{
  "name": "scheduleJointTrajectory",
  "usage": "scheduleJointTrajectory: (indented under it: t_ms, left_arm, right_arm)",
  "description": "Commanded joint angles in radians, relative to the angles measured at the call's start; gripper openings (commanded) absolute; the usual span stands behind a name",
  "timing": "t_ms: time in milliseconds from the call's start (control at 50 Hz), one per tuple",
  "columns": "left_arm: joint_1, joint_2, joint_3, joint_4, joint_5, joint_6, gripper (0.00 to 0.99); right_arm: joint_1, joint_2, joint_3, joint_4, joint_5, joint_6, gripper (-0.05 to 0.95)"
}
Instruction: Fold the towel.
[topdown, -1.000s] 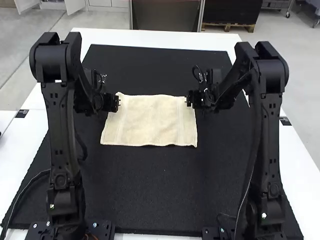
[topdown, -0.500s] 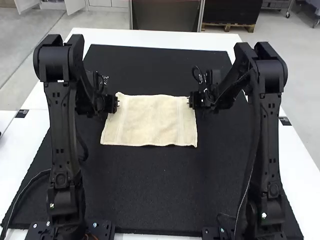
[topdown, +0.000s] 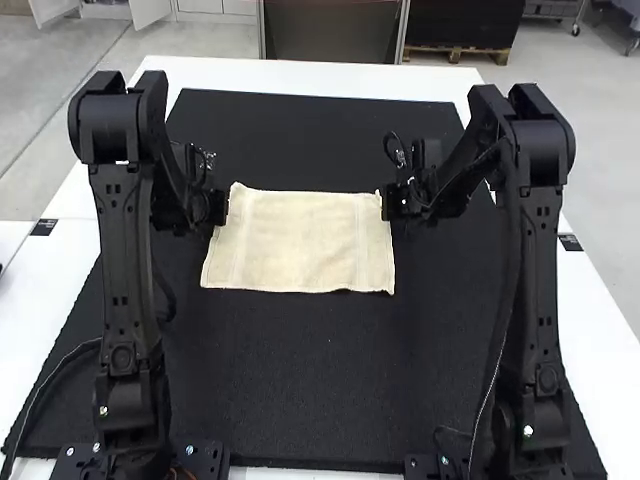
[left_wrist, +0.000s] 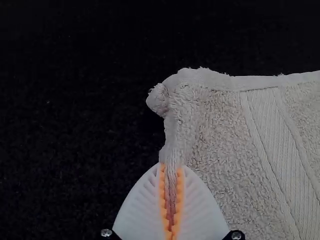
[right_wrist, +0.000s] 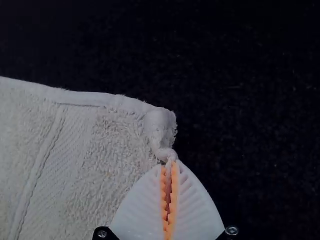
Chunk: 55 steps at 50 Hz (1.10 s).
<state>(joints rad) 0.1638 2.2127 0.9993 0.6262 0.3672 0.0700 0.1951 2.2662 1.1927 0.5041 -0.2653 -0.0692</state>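
The white, ribbed left claw (topdown: 222, 207) and right claw (topdown: 388, 206), both orange-padded, each grip a far-corner side edge of the spread cream rectangular terry towel (topdown: 300, 242).

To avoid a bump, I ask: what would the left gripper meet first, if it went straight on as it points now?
Probably the towel: its corner lies just ahead of the left gripper. Depth is unclear, though, so the black mat might come first.
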Motion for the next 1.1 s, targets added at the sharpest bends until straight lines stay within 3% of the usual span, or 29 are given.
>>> scheduleJointTrajectory:
  t_ms: [0, 280, 560, 1080]
  left_arm:
    - [-0.01, 0.033, 0.01, -0.006, 0.049, -0.01, 0.026]
    - [-0.009, -0.03, 0.027, 0.0, 0.096, -0.044, 0.018]
    - [-0.007, -0.102, 0.032, -0.033, 0.13, -0.044, 0.018]
    - [0.072, -0.208, -0.042, -0.105, 0.194, -0.006, 0.015]
  right_arm:
    - [0.026, 0.03, -0.008, -0.016, -0.04, 0.006, -0.01]
    - [0.013, -0.051, -0.004, -0.004, -0.048, 0.032, -0.02]
    - [-0.014, -0.126, -0.012, -0.004, -0.057, 0.039, -0.02]
    - [-0.043, -0.26, -0.091, -0.068, -0.129, 0.039, -0.01]
